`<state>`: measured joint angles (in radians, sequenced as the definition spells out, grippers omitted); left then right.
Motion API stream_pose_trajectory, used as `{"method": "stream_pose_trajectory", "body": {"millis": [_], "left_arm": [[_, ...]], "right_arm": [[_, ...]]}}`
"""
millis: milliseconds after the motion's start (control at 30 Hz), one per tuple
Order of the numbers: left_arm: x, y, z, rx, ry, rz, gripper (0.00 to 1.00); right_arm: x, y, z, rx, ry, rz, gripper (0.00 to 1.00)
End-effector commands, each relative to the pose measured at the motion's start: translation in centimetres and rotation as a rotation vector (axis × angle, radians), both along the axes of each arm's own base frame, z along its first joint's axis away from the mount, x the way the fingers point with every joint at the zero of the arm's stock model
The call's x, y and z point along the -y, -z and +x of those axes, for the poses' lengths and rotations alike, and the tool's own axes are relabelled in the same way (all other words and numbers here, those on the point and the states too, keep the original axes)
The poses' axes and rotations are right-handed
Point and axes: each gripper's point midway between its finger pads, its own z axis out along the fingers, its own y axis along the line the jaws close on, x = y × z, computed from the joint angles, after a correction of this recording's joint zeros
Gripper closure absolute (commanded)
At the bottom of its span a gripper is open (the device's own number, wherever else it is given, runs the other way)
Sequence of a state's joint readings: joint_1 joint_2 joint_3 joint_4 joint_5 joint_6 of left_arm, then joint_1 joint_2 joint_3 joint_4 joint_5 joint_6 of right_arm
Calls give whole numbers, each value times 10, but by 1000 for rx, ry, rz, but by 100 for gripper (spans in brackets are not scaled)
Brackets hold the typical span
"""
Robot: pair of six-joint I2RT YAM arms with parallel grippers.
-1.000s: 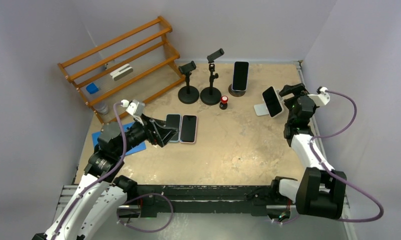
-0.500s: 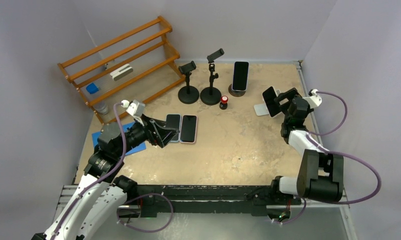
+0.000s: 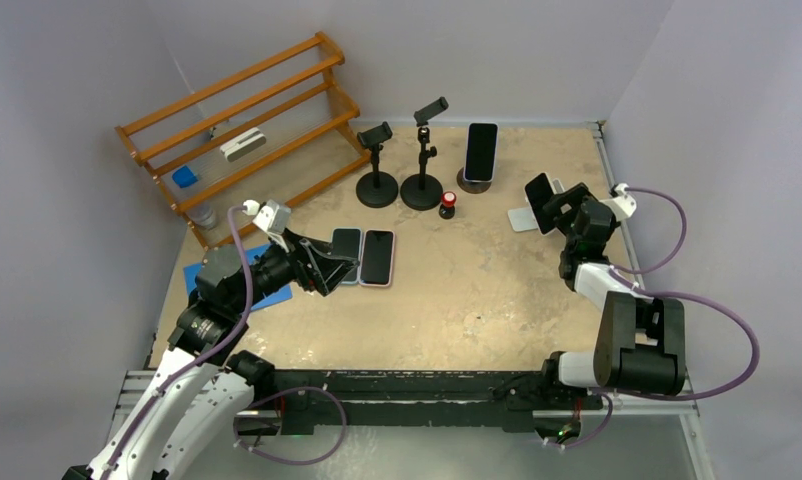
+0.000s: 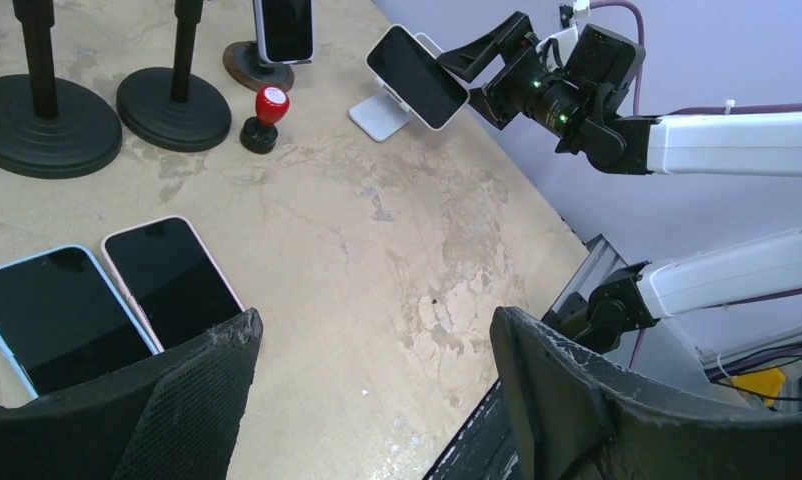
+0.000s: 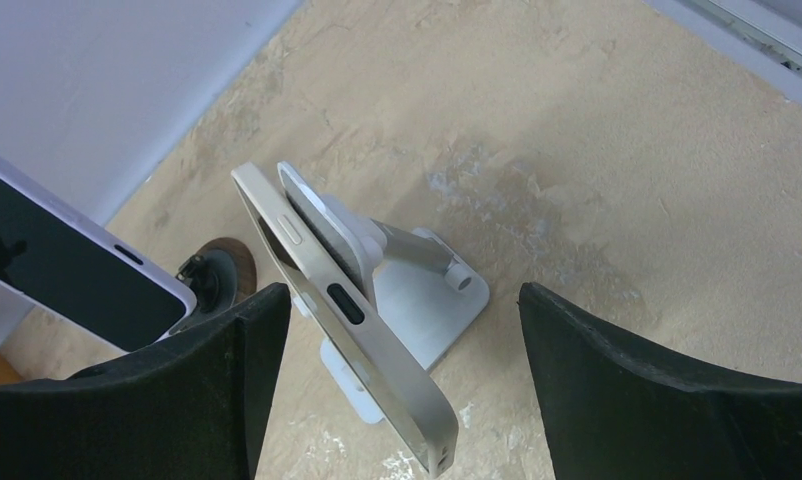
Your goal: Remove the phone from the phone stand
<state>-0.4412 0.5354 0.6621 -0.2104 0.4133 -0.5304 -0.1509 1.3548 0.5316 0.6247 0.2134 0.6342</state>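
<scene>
Plain pale lilac walls (image 3: 537, 50) enclose a mottled tan desk (image 3: 477, 300) under even, shadow-free light, with a slatted wooden rack (image 3: 225, 84) standing in the far left corner.

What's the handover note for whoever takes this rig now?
Left claw: open, empty, high beside two flat phones.
Right claw: open, lined up on the phone on the white stand, not gripping.
Back phone sits on a round stand.
Done: approach.
To do: close on the phone, lift it off the white stand, set it down.
</scene>
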Motion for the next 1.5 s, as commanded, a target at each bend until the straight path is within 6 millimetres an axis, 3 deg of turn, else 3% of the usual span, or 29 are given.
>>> {"method": "stream_pose_trajectory", "body": {"millis": [0, 567, 900, 1467], "left_arm": [[2, -26, -3, 80, 19, -28, 17], [4, -28, -8, 88, 34, -32, 17], [4, -29, -10, 93, 37, -34, 17], [5, -28, -10, 89, 40, -33, 17]], "right_arm": [[-1, -20, 4, 64, -24, -26, 15], [-15, -12, 2, 22, -101, -9, 25], [-18, -7, 4, -2, -127, -12, 38], [-16, -14, -4, 16, -119, -40, 69]]}}
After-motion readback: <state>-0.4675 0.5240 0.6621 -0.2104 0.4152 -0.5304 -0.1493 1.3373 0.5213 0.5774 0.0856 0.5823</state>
